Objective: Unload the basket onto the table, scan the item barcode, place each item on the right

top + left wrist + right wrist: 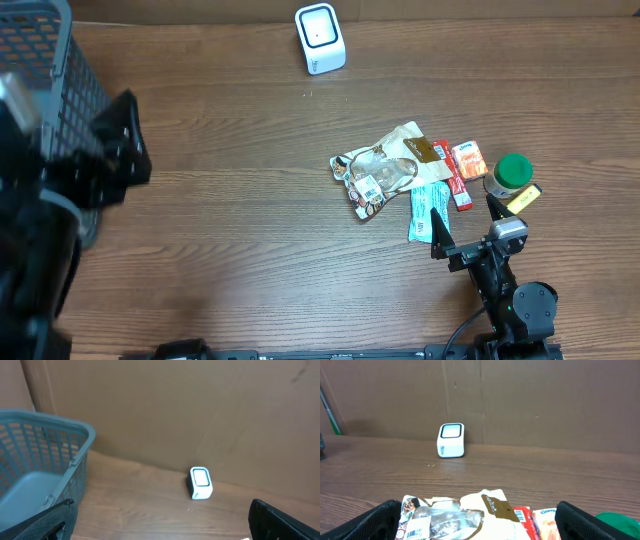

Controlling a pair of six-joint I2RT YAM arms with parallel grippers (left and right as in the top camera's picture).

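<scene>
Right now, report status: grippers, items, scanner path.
Left gripper open, empty, near basket. Right gripper open, empty, at item pile near side. Scanner at far edge; nothing between it and pile.

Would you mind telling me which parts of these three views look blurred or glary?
Overhead: the left arm is a soft dark blur close to the lens; the clear snack bag and scanner are crisp. Left wrist: basket and scanner slightly blurred, the left gripper's fingers dark and soft at the bottom corners. Right wrist: mild sheen on the bag, the right gripper's fingers blurred.
</scene>
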